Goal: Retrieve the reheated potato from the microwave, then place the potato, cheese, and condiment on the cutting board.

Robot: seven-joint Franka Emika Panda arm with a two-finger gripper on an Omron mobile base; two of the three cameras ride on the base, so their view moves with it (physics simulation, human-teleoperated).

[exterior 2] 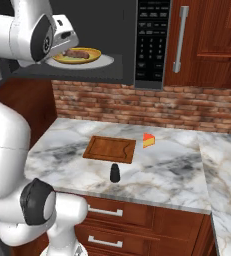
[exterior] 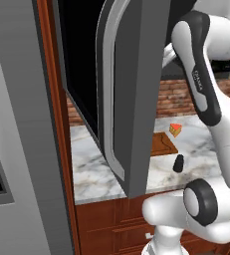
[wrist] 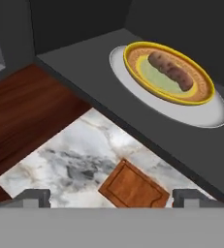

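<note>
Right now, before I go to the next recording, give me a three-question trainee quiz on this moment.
1. True or false: the microwave door is open.
2. What does the potato lie on? A) the cutting board B) a yellow plate in the microwave C) the counter
3. Fill in: the cheese and the condiment both stand on the ____, not on the board.

Key: 1 true. 2 B; the plate rests on the microwave's pale turntable, and the open gripper holds nothing. 3 counter; the cheese is beside the board's right end, the condiment in front of its near edge.
</note>
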